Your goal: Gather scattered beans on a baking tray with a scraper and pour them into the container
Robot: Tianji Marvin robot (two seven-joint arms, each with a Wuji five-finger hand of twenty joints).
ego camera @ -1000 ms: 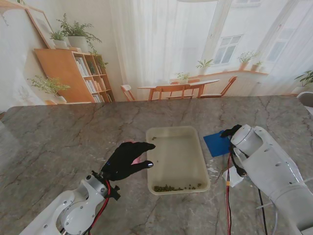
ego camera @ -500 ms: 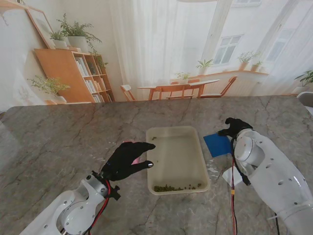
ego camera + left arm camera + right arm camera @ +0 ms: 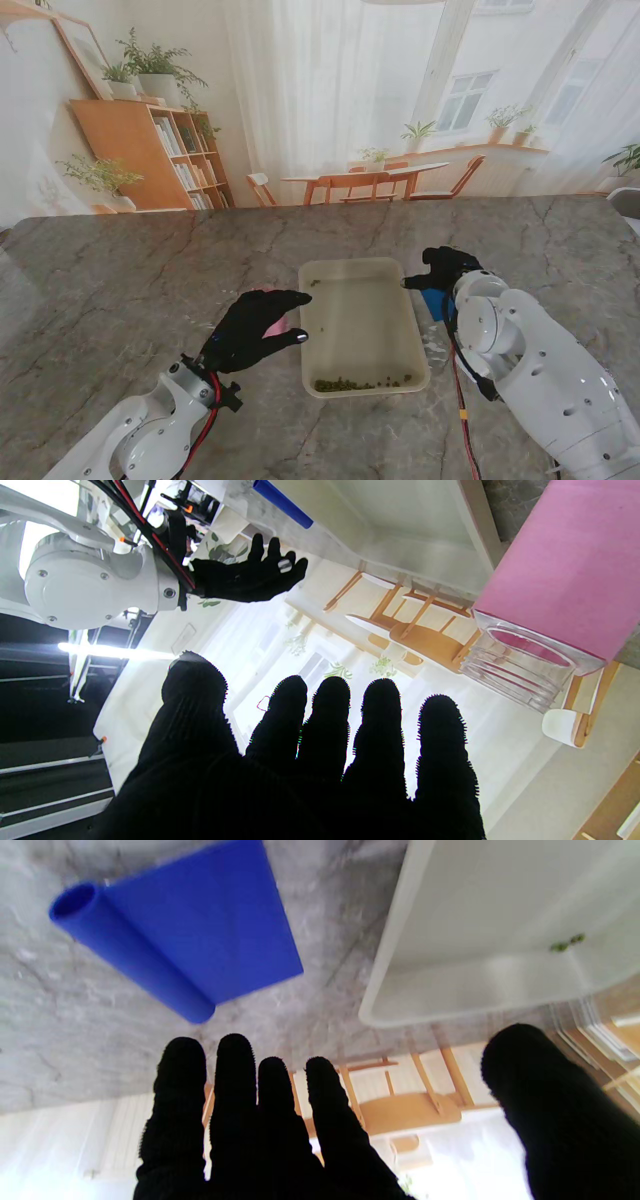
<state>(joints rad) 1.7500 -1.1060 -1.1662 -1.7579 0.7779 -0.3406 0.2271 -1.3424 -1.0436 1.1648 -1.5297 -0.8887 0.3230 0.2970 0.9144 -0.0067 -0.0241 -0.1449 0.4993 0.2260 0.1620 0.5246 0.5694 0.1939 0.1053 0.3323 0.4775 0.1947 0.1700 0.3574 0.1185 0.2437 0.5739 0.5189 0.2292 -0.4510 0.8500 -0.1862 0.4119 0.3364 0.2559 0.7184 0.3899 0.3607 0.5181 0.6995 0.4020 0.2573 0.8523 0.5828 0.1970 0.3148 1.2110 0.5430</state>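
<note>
Marble table (image 3: 150, 270), right hand (image 3: 443, 268) spread empty above blue scraper (image 3: 190, 935), left hand (image 3: 255, 325) spread empty beside tray (image 3: 345, 268)

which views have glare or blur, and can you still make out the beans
Stand view: even light, sharp; beans show as a green clump at the tray's near end. Left wrist view: strong backlight turns the left hand into a fringed silhouette; the container stays readable. Right wrist view: right hand dark and soft, scraper crisp, only a couple of beans visible.
</note>
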